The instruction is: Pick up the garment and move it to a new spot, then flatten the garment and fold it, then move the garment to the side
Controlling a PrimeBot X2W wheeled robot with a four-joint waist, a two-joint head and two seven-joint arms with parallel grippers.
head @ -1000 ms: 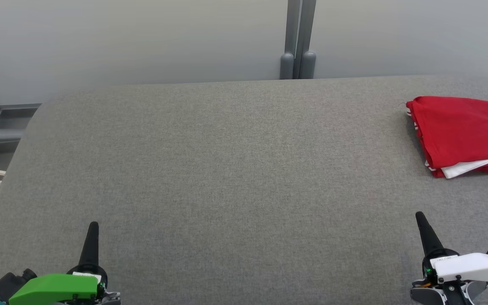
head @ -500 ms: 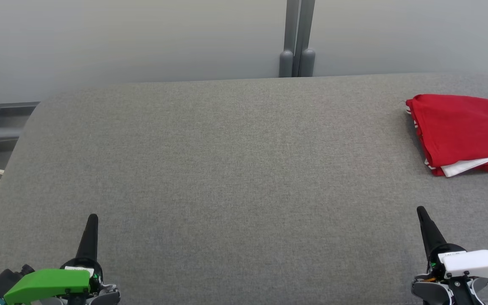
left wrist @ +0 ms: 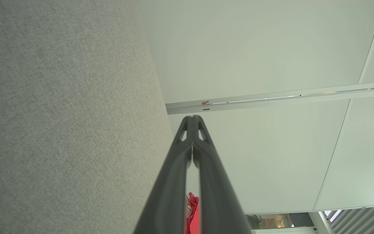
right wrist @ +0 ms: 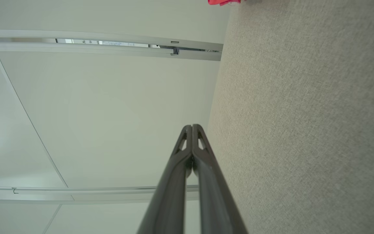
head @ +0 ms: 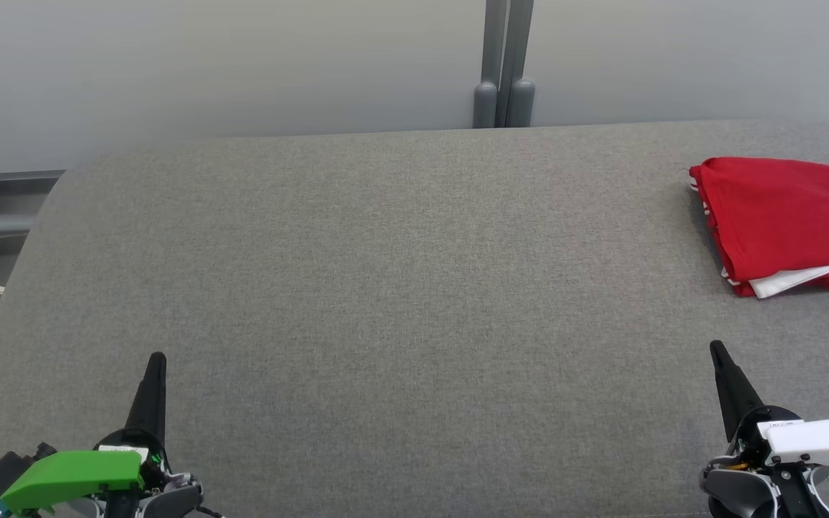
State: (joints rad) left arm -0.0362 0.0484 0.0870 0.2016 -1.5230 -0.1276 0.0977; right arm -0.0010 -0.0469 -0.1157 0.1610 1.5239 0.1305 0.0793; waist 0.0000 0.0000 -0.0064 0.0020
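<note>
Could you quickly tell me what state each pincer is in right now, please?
Left pincer: closed, long dark fingers pressed together, holding nothing.
Right pincer: closed, holding nothing.

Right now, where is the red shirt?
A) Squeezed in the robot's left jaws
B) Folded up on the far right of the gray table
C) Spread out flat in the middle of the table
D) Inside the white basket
B: the red shirt lies folded, with a white layer peeking out, on the far right side of the gray table, and nothing is touching it.
</note>
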